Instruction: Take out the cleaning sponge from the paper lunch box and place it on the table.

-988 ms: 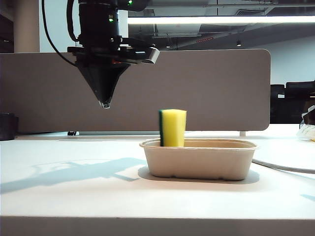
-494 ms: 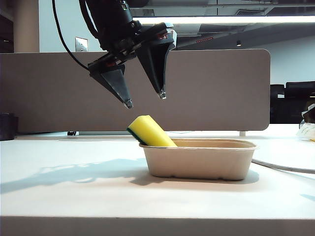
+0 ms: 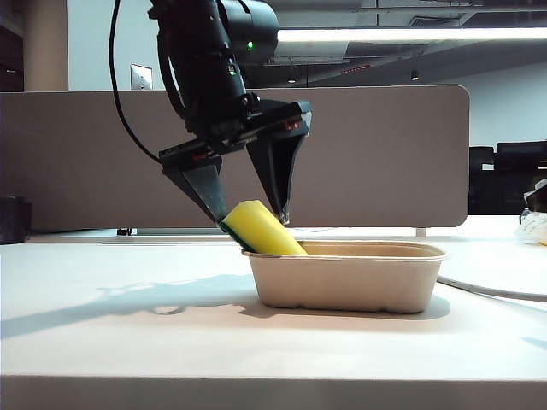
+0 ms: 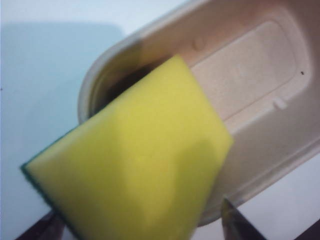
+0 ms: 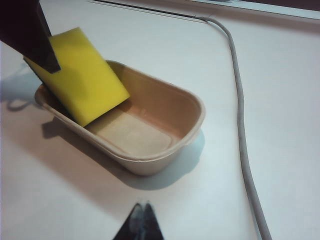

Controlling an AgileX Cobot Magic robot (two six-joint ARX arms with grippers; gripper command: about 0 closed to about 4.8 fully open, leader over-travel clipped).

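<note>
The yellow cleaning sponge [image 3: 261, 229] leans tilted on the left end of the beige paper lunch box [image 3: 350, 282], its upper end sticking out over the rim and its green layer facing down. My left gripper [image 3: 249, 219] is open and points down, with one finger on each side of the sponge's raised end. In the left wrist view the sponge [image 4: 135, 165] fills the space between the fingertips [image 4: 235, 225], above the box [image 4: 260, 125]. My right gripper [image 5: 141, 212] is shut and hovers over the white table [image 5: 60, 200], near the box [image 5: 197, 107] and apart from the sponge [image 5: 82, 77].
A grey cable [image 5: 237, 100] runs across the table to the right of the box. The grey-brown divider panel [image 3: 385, 154] stands along the back edge. A dark object [image 3: 10, 218] sits at the far left, and something white [image 3: 534, 226] at the far right edge.
The left gripper went from shut to open, turned, and came down and rightward around the sponge. The sponge tipped from upright to leaning on the box's left rim.
</note>
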